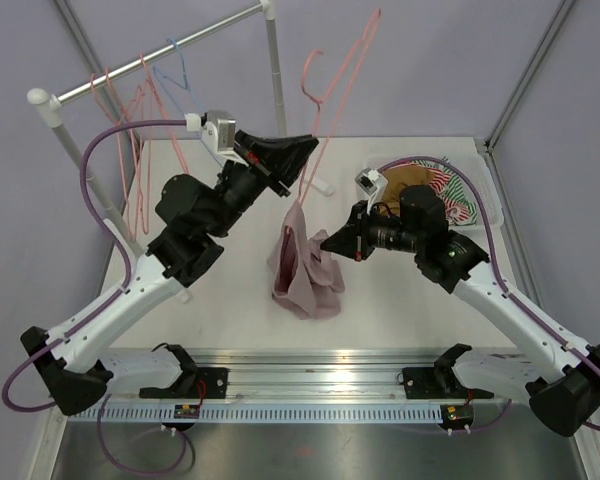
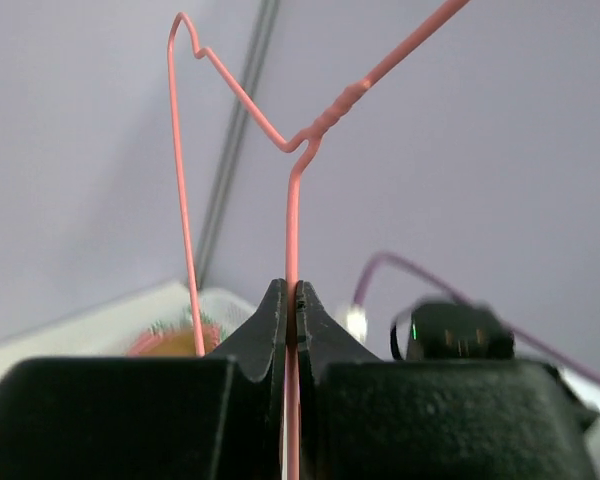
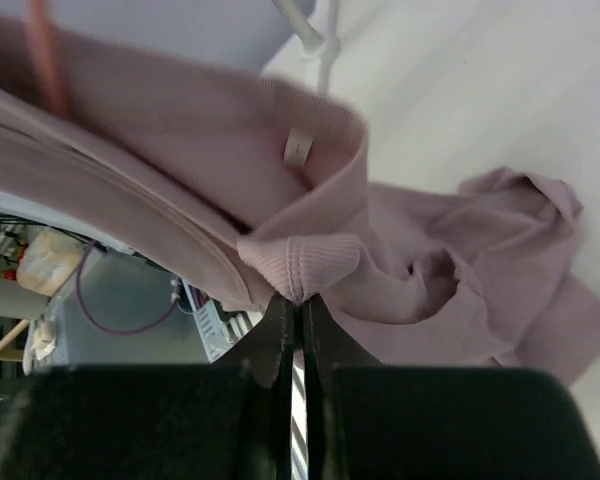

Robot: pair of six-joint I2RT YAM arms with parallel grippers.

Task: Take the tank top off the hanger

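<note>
A dusty-pink tank top hangs from a pink wire hanger and pools on the white table. My left gripper is shut on the hanger's wire, holding it up above the table. My right gripper is shut on a ribbed strap edge of the tank top, to the right of the cloth. In the right wrist view the top spreads across the frame, with the hanger wire at the upper left.
A clothes rail at the back left carries several pink hangers and a blue one. A white basket of clothes stands at the back right, behind my right arm. A metal rail runs along the near edge.
</note>
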